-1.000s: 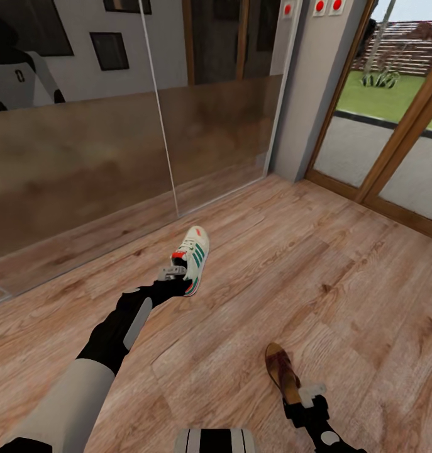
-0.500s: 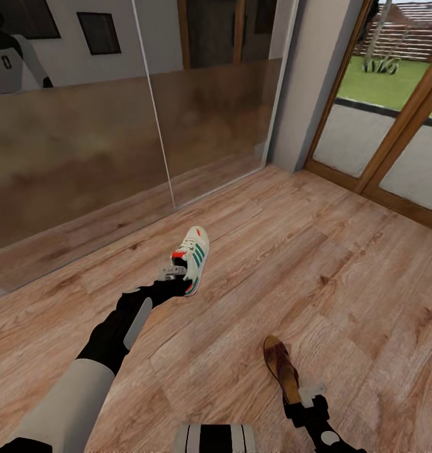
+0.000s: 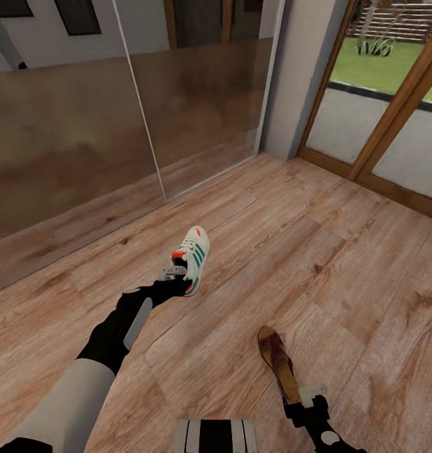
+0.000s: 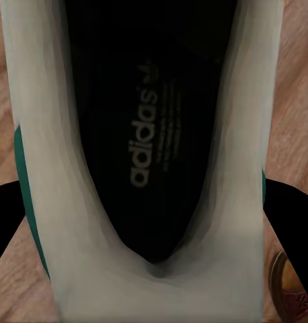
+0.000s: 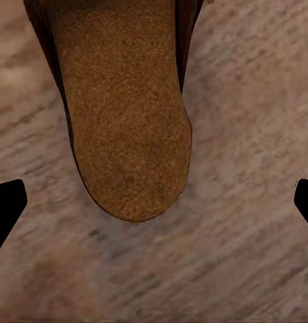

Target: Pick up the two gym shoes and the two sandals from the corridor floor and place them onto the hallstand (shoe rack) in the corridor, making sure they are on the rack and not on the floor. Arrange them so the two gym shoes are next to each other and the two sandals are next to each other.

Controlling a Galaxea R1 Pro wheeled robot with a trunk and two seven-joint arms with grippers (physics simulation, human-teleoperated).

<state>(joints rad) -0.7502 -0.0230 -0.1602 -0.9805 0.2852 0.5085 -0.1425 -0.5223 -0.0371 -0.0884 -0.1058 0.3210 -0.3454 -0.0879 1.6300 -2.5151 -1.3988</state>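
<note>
A cream-white gym shoe [image 3: 195, 253] with green stripes hangs over the corridor floor [image 3: 341, 251], and my left gripper [image 3: 177, 273] is shut on its heel. The left wrist view looks into the shoe's dark inside [image 4: 150, 141], with my left gripper [image 4: 146, 215] pressing black fingers [image 4: 5, 219] against both sides. A brown sandal [image 3: 275, 360] lies flat on the planks. My right gripper [image 3: 309, 395] hovers open over its heel end. In the right wrist view the tan footbed [image 5: 124, 114] sits between the wide-apart tips of my right gripper [image 5: 156, 200], untouched. A bit of that sandal [image 4: 288, 286] also shows past the shoe.
Glossy mirrored wardrobe doors [image 3: 83, 126] run along the left. A pale wall pillar [image 3: 297, 82] stands at the far corner. A wood-framed glass door [image 3: 392, 119] closes the right side, with lawn behind it. Wood planks stretch between the shoe and the door.
The whole view has shifted, so the camera moved. The gym shoe kept its place in my left gripper. The sandal slid with the floor relative to my right gripper.
</note>
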